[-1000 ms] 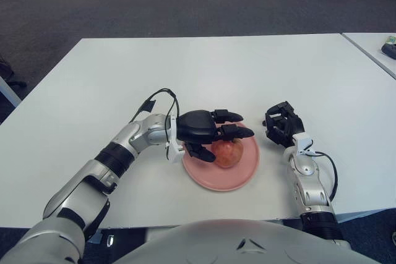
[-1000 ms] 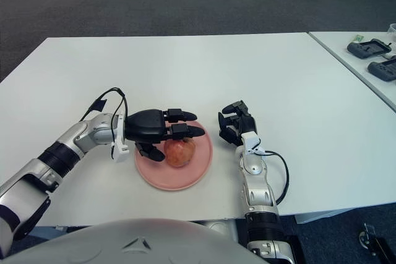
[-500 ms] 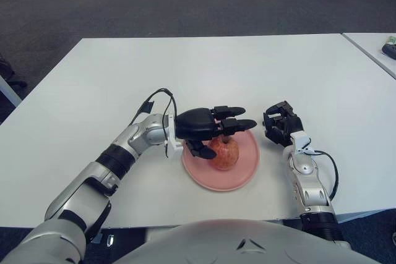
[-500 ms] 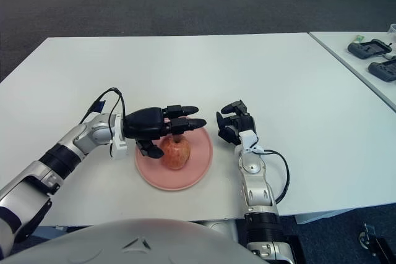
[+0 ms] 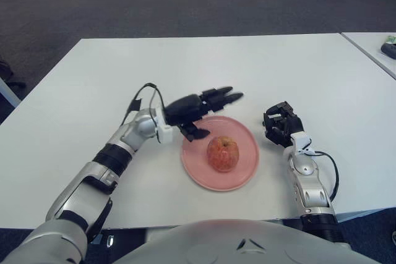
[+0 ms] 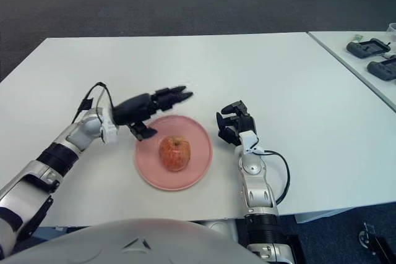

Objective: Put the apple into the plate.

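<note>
Apple [image 5: 223, 153] rests alone on the pink plate [image 5: 247, 168] near the table's [image 5: 247, 66] front edge.
Left hand [image 5: 197, 106] hovers open-fingered over the plate's far-left rim; right hand [image 5: 280, 125], fingers curled empty, sits just right.

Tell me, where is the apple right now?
The apple sits in the middle of the pink plate, near the table's front edge. The left hand hovers open just behind it, and the right hand rests to the plate's right.

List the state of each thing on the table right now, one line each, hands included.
apple: upright on the plate, free of both hands.
plate: flat on the table, holding the apple.
left hand: raised over the plate's far left rim, fingers extended, empty.
right hand: parked right of the plate, curled, empty.
</note>
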`<move>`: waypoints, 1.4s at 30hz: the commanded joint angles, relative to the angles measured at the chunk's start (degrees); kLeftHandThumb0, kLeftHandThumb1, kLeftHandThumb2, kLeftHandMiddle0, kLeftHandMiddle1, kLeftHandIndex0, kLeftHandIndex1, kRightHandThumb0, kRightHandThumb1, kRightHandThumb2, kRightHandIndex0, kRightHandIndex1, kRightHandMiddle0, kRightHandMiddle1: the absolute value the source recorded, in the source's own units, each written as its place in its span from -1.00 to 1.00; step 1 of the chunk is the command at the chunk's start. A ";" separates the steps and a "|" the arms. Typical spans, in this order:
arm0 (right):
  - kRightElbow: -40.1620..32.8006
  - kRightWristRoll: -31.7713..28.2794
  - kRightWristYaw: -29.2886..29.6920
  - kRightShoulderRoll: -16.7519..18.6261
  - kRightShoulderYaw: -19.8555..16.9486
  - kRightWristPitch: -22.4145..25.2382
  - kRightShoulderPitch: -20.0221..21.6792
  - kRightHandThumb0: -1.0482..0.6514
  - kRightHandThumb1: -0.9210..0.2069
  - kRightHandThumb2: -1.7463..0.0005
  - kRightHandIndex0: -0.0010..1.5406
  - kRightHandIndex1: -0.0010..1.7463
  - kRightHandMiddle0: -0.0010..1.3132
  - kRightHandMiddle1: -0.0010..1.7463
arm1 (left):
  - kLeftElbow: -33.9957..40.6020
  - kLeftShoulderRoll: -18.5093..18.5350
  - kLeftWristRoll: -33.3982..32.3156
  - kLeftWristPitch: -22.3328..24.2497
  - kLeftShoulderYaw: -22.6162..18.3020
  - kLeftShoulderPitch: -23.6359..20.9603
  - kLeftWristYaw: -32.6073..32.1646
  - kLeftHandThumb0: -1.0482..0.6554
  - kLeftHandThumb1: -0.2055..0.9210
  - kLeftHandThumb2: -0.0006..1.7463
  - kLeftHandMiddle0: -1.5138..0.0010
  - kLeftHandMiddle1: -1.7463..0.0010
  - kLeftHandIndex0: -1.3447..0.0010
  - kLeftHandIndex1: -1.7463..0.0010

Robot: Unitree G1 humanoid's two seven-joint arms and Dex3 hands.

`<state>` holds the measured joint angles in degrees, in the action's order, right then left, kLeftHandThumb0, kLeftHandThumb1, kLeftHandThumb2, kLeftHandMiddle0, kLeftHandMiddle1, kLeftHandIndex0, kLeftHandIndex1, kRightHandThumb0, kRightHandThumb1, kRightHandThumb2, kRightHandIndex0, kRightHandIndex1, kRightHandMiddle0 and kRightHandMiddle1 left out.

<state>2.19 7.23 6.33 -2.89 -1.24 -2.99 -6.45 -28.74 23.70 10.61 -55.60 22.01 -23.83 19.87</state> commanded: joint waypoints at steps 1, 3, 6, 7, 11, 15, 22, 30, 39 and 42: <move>1.61 -0.67 -0.58 -0.29 -0.47 0.21 -0.70 -0.20 -0.66 0.09 -0.43 0.57 -0.54 1.00 | -1.56 -0.20 -5.44 1.55 -3.40 1.96 0.53 -0.93 1.00 0.29 1.00 1.00 1.00 1.00; 1.90 -0.78 -0.68 -0.29 -0.58 -0.03 -0.60 -0.20 -0.65 0.08 -0.42 0.57 -0.53 1.00 | -0.43 -1.73 -10.10 4.78 -5.54 3.76 0.65 -0.90 1.00 0.30 0.98 0.92 1.00 0.95; 2.22 -0.77 -0.70 -0.28 -0.72 -0.26 -0.50 -0.20 -0.64 0.07 -0.40 0.56 -0.53 1.00 | 3.29 -3.05 -13.62 9.95 -8.04 6.80 -0.14 -0.86 1.00 0.30 0.99 0.67 1.00 0.69; 2.35 -0.77 -0.67 -0.29 -0.78 -0.30 -0.44 -0.21 -0.64 0.07 -0.40 0.56 -0.53 1.00 | 5.76 -3.78 -14.82 12.48 -9.38 8.89 -1.54 -0.85 1.00 0.30 1.00 0.60 1.00 0.60; 2.77 -0.77 -0.59 -0.40 -0.92 -0.44 -0.27 -0.20 -0.66 0.09 -0.40 0.56 -0.54 1.00 | 11.83 -8.75 -14.77 17.58 -14.03 13.98 -9.01 -0.74 1.00 0.18 1.00 0.29 1.00 0.12; 3.03 -0.81 -0.71 -0.44 -0.93 -0.54 -0.16 -0.20 -0.68 0.10 -0.40 0.56 -0.55 1.00 | 15.35 -12.56 -15.52 21.45 -16.68 16.09 -12.80 -0.66 1.00 0.11 1.00 0.00 1.00 -0.25; 3.22 -1.06 -1.20 -0.47 -0.71 -0.78 0.19 -0.20 -0.68 0.11 -0.39 0.57 -0.55 1.00 | 16.04 -17.97 -22.65 26.31 -22.72 20.44 -15.11 -0.54 0.76 0.22 0.97 -0.43 1.00 -0.73; 3.46 -1.11 -1.40 -0.38 -0.71 -1.44 0.49 -0.20 -0.67 0.09 -0.37 0.58 -0.54 1.00 | 12.63 -21.41 -21.60 28.68 -26.75 21.16 -18.61 -0.54 0.70 0.27 0.86 -0.60 1.00 -0.90; 3.74 -0.82 -1.44 -0.57 -0.53 -1.90 0.62 -0.20 -0.66 0.08 -0.35 0.58 -0.54 1.00 | 3.82 -21.69 -20.00 24.12 -28.92 18.64 -17.55 -0.26 0.50 0.08 0.41 -0.91 0.48 -1.00; 4.25 -0.87 -1.42 -0.59 -0.53 -2.87 0.69 -0.20 -0.66 0.08 -0.33 0.58 -0.54 1.00 | 2.27 -22.03 -19.00 21.69 -28.94 18.43 -17.63 -0.26 0.39 0.14 0.29 -0.97 0.40 -1.00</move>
<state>4.85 6.19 5.34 -3.15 -2.03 -5.74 -5.72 -25.07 2.07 -9.69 -30.72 -6.79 -3.59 1.90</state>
